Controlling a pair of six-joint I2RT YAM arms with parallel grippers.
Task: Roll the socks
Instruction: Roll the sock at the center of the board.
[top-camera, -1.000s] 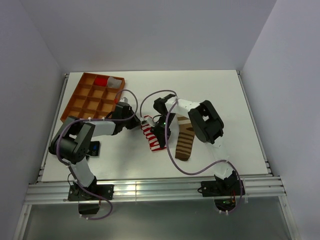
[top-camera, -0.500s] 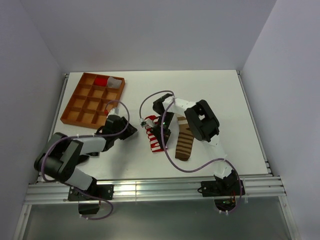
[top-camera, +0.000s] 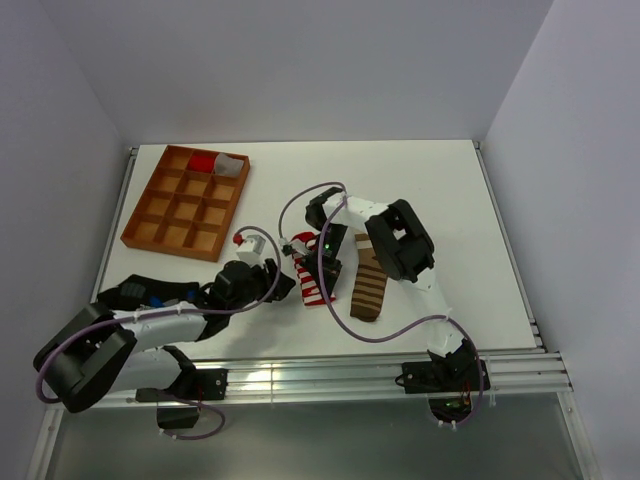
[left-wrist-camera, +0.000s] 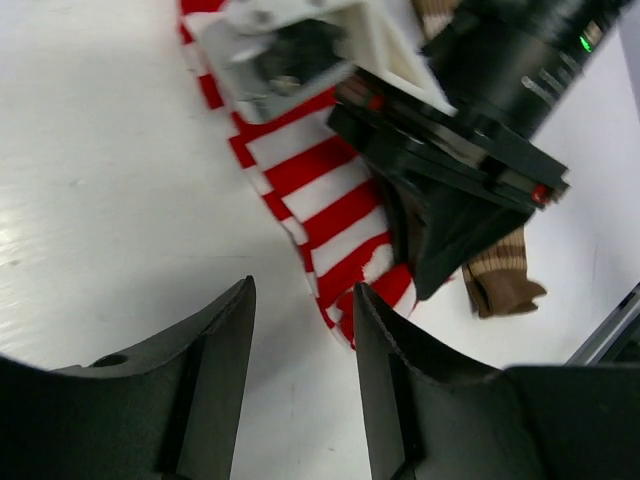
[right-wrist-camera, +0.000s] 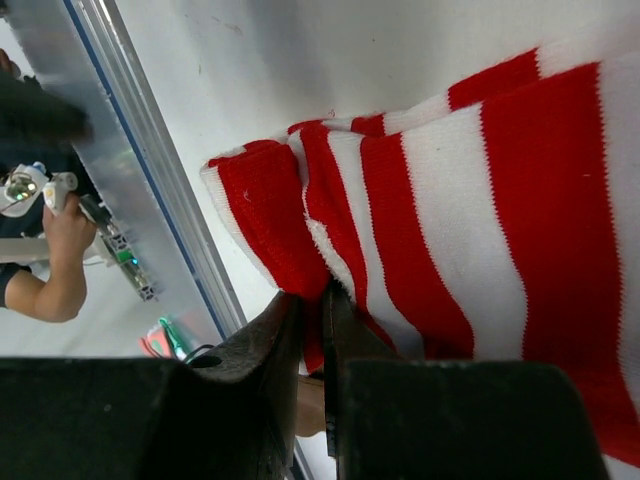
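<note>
The red-and-white striped sock (top-camera: 311, 282) lies flat mid-table; it also shows in the left wrist view (left-wrist-camera: 320, 195) and the right wrist view (right-wrist-camera: 470, 200). The brown-and-tan sock (top-camera: 370, 283) lies just to its right, its end visible in the left wrist view (left-wrist-camera: 500, 280). My right gripper (top-camera: 325, 272) is shut on the red-and-white sock's near edge (right-wrist-camera: 318, 300), pinching a fold. My left gripper (top-camera: 278, 283) is open and empty, low over the table just left of that sock (left-wrist-camera: 300, 320).
An orange compartment tray (top-camera: 186, 201) stands at the back left with a red item and a grey cloth in its far cells. A metal rail (top-camera: 300, 380) runs along the near table edge. The right arm's cable loops round the brown sock's near end.
My left arm has swung slightly up and toward the near edge, its gripper now low beside the red sock's lower left. My right gripper stays on the sock, barely moved.
</note>
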